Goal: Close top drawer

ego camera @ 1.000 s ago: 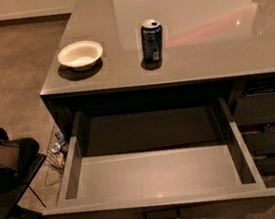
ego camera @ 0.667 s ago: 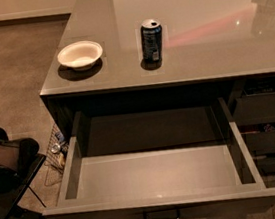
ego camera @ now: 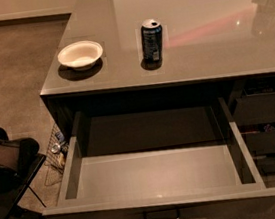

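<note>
The top drawer (ego camera: 156, 172) stands pulled far out of the cabinet. Its light grey inside is bare. Its flat front (ego camera: 163, 206) runs along the bottom of the camera view, with a small metal bar handle (ego camera: 161, 216) at its centre. The gripper is not in view.
On the glossy counter top (ego camera: 207, 26) stand a white bowl (ego camera: 80, 55) and a dark drink can (ego camera: 151, 41). Narrower dark drawer fronts (ego camera: 268, 124) sit to the right of the open drawer. A black chair (ego camera: 6, 169) is at the left, and a wire basket (ego camera: 55, 152) stands on the floor beside the cabinet.
A pale object at the bottom right edge has dropped out of view. The drawer, bowl and can have not moved.
</note>
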You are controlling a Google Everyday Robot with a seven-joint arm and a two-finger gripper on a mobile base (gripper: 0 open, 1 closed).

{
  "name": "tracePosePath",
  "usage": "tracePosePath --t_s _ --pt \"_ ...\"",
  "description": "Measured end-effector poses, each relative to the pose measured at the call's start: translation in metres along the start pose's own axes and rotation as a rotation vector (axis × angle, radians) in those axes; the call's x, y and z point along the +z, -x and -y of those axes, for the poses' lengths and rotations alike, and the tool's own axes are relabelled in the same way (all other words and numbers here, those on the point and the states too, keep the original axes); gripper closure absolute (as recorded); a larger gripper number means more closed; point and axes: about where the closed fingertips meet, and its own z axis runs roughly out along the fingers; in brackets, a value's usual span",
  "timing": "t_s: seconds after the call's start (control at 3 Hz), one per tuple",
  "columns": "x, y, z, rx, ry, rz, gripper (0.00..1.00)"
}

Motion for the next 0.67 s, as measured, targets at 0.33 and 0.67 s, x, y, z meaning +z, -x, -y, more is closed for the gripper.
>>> tracePosePath --t_s 0.33,0.67 --pt "0.044 -0.002 0.007 -0.053 0.021 0.112 1.0" --pt "0.072 0.009 0.025 -0.111 0.022 0.18 1.0"
